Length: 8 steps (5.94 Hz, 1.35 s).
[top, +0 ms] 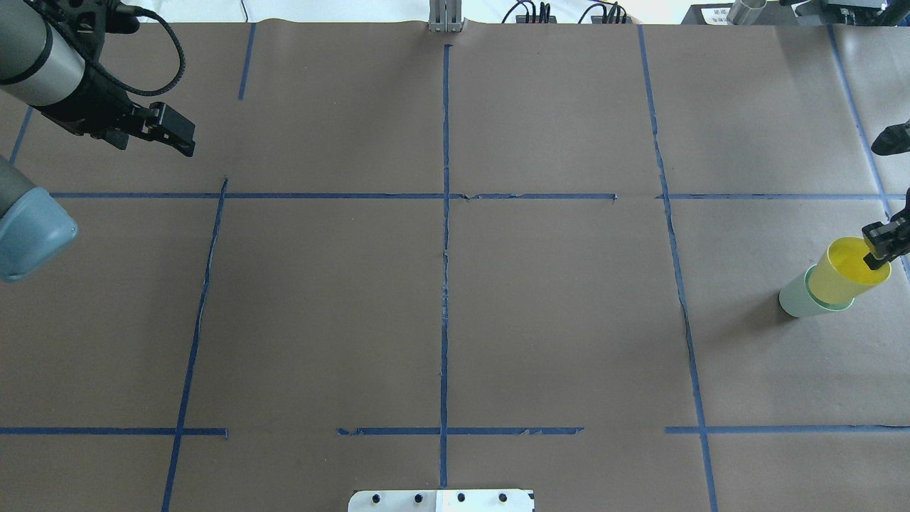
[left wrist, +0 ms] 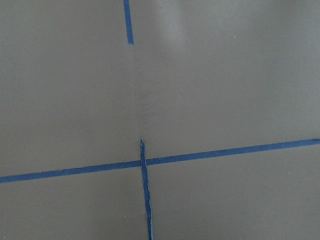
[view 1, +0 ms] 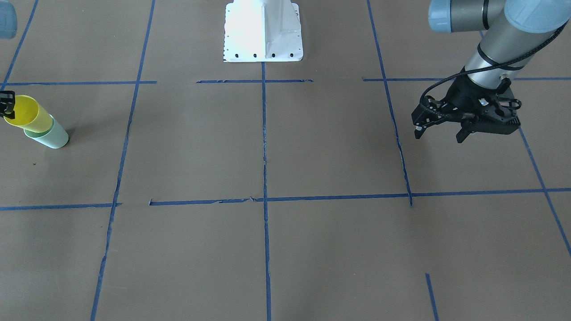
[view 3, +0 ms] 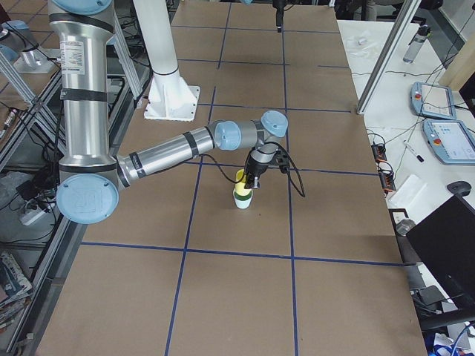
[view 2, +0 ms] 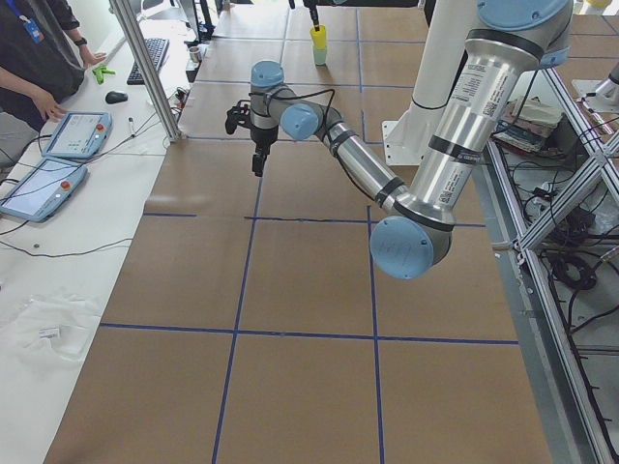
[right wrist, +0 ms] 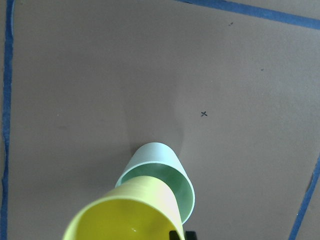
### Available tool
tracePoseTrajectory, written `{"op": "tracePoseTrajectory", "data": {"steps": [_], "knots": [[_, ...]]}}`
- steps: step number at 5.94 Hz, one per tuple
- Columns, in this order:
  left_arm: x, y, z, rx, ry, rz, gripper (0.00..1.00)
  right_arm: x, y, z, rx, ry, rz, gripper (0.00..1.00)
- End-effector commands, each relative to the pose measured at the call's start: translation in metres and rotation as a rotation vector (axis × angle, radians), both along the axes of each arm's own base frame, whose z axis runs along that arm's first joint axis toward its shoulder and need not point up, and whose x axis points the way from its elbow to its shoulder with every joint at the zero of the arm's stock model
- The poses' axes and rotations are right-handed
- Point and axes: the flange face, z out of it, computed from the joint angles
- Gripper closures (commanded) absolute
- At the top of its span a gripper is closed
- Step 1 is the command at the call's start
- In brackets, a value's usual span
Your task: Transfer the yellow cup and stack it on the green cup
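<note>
1. The yellow cup [top: 842,274] is already inside the mouth of the green cup [top: 796,300]. Much of its wall still shows above the green rim. I judge it nested, but cannot tell whether it has gone down as far as it will go.
2. The green cup stands on the table [top: 554,320] close to the robot's right-hand edge, about midway between the near and far edges. The pair looks upright in the view from the table's right end.
3. The right gripper [top: 878,254] is at the yellow cup's rim. One finger reaches inside the mouth in the overhead view, and a dark fingertip shows outside the wall in the front-facing and wrist views. It appears to be pinching the rim wall, though the grip lies at the edge of most pictures.
4. The left gripper [view 1: 439,133] hangs above the table toward the far left corner, well apart from the cups. Its fingers are spread and hold nothing.
5. As I judge it, the transfer is done and the stacking is all but done. What remains is to let go of the rim and lift clear without dragging the yellow cup back out or tipping the stack.
</note>
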Motion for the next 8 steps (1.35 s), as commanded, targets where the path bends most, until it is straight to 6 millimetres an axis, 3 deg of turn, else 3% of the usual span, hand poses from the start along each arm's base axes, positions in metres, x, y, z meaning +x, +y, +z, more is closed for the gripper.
{"op": "tracePoseTrajectory", "data": {"steps": [1,3,4,5,6,8], "knots": [[-0.0003,0.0000,-0.0002,0.000,0.000,0.000,0.00,-0.0011,-0.0001,0.0014,0.000,0.002,-0.003,0.95],[0.0007,0.0000,0.0004,-0.001,-0.001,0.001,0.00,-0.0011,-0.0012,0.0039,-0.001,0.009,-0.004,0.94],[0.0005,0.0003,-0.0002,0.000,0.000,0.001,0.00,-0.0023,-0.0016,0.0045,0.002,0.016,-0.006,0.88],[0.0006,0.0005,-0.0003,0.000,0.001,0.002,0.00,-0.0034,-0.0025,0.0038,0.006,0.015,-0.011,0.70],[0.0005,0.0003,-0.0002,0.000,0.000,0.001,0.00,-0.0037,-0.0031,0.0038,0.008,0.014,-0.013,0.61],[0.0006,0.0005,-0.0003,0.000,0.001,0.002,0.00,-0.0037,-0.0031,0.0038,0.009,0.014,-0.015,0.58]]}}
